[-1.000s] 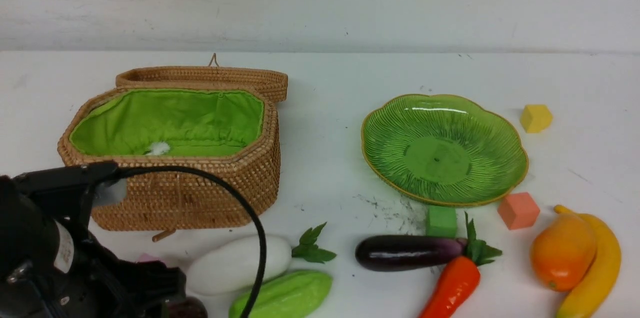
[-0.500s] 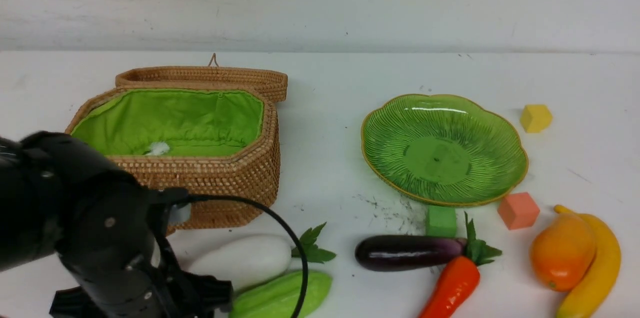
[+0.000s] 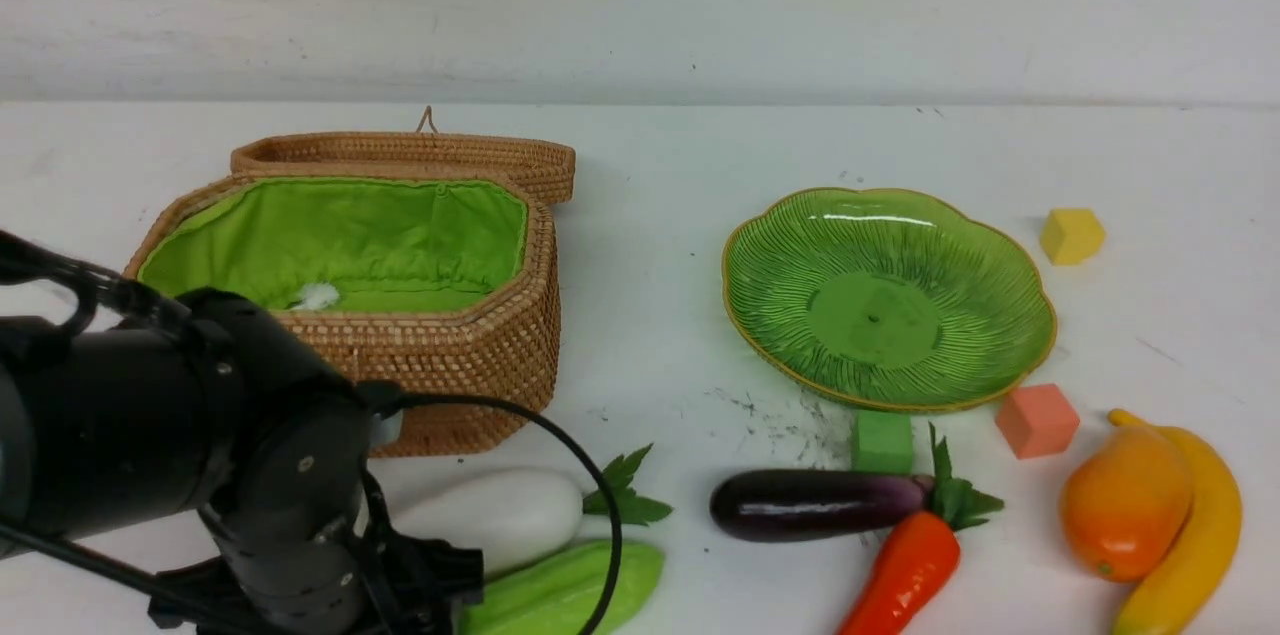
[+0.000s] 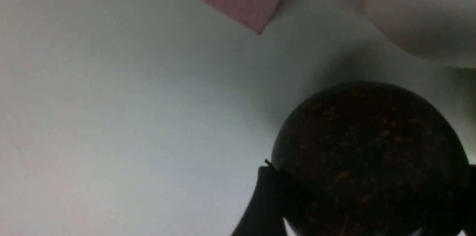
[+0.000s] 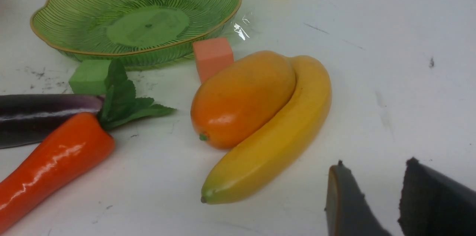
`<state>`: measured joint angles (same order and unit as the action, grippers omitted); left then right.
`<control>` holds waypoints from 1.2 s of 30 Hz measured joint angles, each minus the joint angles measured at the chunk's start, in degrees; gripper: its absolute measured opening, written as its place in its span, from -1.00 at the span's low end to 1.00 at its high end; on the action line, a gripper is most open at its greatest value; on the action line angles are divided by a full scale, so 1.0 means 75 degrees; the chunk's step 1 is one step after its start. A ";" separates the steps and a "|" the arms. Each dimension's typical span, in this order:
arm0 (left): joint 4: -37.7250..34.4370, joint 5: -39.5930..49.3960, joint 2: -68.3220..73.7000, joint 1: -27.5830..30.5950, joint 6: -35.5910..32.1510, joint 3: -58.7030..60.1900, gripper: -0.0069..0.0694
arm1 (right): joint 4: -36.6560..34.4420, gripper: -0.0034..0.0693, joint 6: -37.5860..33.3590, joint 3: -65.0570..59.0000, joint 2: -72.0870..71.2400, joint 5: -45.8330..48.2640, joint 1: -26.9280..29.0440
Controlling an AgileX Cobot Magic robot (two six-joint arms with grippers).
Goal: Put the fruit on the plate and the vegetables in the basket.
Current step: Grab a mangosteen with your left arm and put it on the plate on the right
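Two fingers of left gripper (image 4: pixel 369 171) flank the mangosteen (image 4: pixel 372 135), spread wide; clamped or not, cannot tell. Right gripper (image 5: pixel 375 163) part-open, empty, near banana (image 5: pixel 271 143).

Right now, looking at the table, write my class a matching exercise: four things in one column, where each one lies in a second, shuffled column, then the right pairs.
Things
1. banana
2. carrot
3. yellow cube
4. radish

Places
A. just in front of the basket
B. on its own, right of the plate
C. curved against the mango
D. beside the eggplant

Pairs: 1-C, 2-D, 3-B, 4-A
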<state>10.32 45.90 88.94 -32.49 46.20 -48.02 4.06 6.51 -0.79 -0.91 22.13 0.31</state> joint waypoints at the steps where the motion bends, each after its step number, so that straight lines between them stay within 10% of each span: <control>1: 0.0000 -0.0026 0.0030 0.0000 0.0000 0.0000 0.77 | 0.0000 -0.23 0.0000 0.0000 0.0000 0.0000 0.0000; 25: 0.0010 0.0936 -0.0824 0.0000 -0.0035 -0.0069 0.68 | 0.0000 -0.23 0.0000 0.0000 0.0000 0.0000 0.0000; 36: -0.1169 0.1593 -0.2401 0.0000 -0.1771 -0.1271 0.68 | 0.0000 -0.23 0.0000 0.0000 0.0000 0.0000 0.0000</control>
<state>1.55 57.84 70.94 -32.49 32.92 -57.56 4.06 6.51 -0.79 -0.91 22.13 0.31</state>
